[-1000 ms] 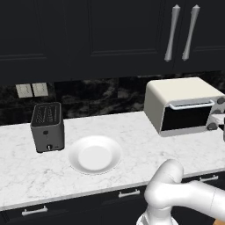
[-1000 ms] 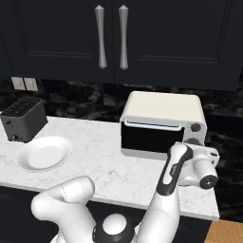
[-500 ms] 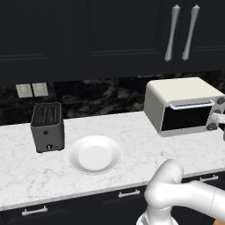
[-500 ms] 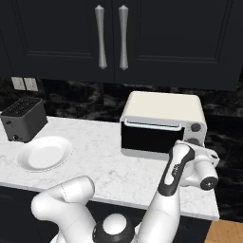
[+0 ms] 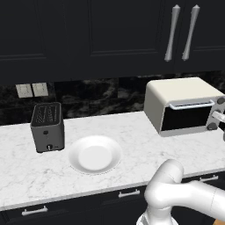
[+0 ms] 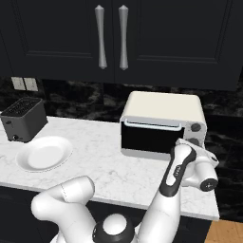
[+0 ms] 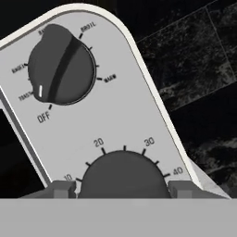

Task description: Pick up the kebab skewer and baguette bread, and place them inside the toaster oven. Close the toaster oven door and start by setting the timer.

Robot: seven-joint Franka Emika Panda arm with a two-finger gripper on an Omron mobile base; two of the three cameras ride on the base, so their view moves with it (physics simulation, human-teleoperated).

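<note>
The cream-white toaster oven (image 5: 180,99) (image 6: 163,111) stands on the counter's right end, and its dark glass door (image 5: 186,117) (image 6: 149,137) is closed. My gripper (image 6: 186,142) (image 7: 121,189) is at the oven's right control panel. Its two fingertips (image 7: 62,187) press against either side of the lower timer knob (image 7: 124,178), so it is shut on that knob. The upper mode knob (image 7: 60,65) has its white mark near TOAST. The kebab skewer and the baguette bread are hidden from view.
A white plate (image 5: 94,154) (image 6: 42,153) lies bare on the marble counter. Left of it stands a dark grey slot toaster (image 5: 47,126) (image 6: 23,118). Dark cabinets with long metal handles (image 5: 180,33) hang above. The counter's right edge (image 6: 213,209) is close to the oven.
</note>
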